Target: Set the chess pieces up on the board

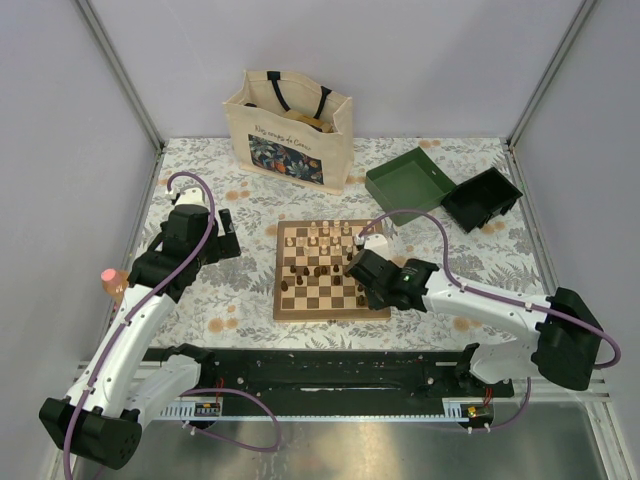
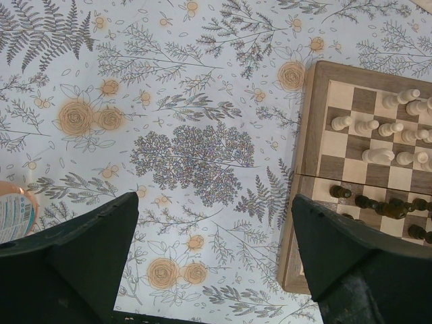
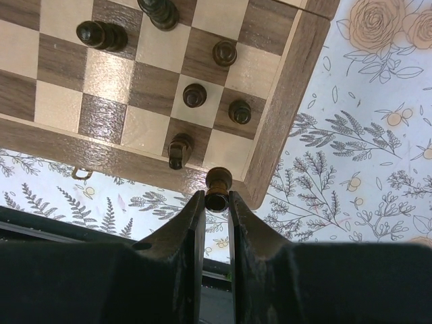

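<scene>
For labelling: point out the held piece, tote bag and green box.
held piece [image 3: 218, 180], right wrist view, round head.
tote bag [image 1: 287, 157], top external view, printed front.
green box [image 1: 404, 184], top external view, bare floor.

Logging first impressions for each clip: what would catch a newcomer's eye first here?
The right hand pinches a dark chess piece above the right side of the board. On the board, pale pieces and dark pieces stand in loose clusters. The left hand hangs open over the floral tablecloth left of the board, and a printed tote bag stands at the table's far edge.
</scene>
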